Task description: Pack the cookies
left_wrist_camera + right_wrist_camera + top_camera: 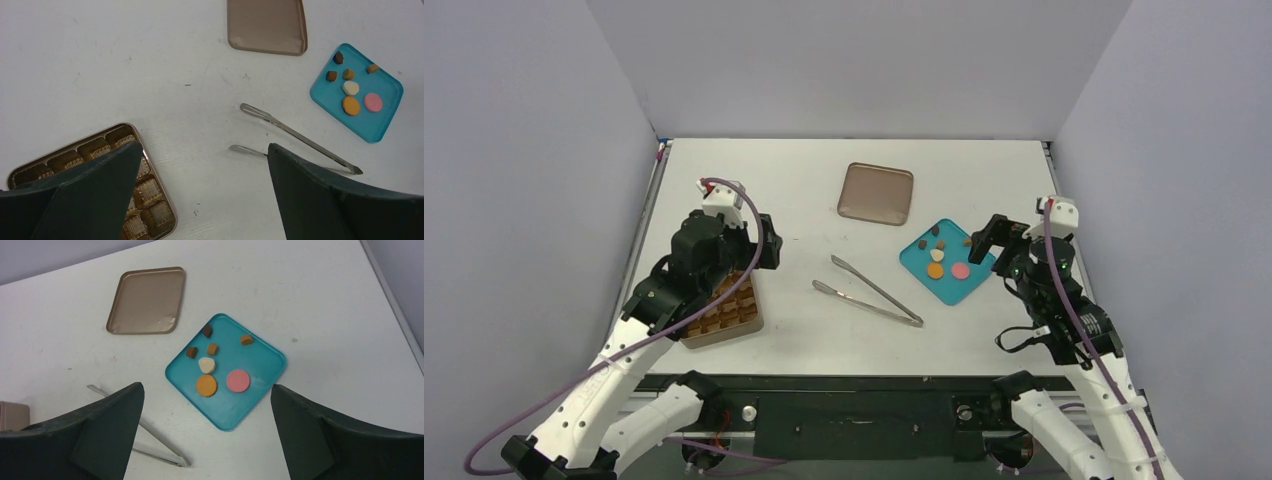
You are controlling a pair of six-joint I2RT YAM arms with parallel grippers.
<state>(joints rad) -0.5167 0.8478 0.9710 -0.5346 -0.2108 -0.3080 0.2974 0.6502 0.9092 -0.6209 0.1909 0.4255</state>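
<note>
Overhead, looks down on a white rectangular tabletop (824,200) filling the centre of the frame. Shows two white-and-black robot arms (624,370) rising from the bottom edge. Puts the left gripper (759,248) at centre left and the right gripper (1002,238) at centre right, both with jaws spread wide and holding nothing. Sets a square brown gridded metal tin (724,318) at lower left, partly under the left gripper. Places a shallow brown square tray (876,193) at upper centre, apart from the rest. Has a teal square plate (949,288) at centre right, just beside the right gripper. Lays slim silver metal tongs (869,290) flat in the middle, between tin and plate. Finds the cookies (936,270) all on the teal plate: one orange round (206,385), one pink round (237,380), one cream-white piece (206,364), and four smaller dark brown bits (207,330) above them.
</note>
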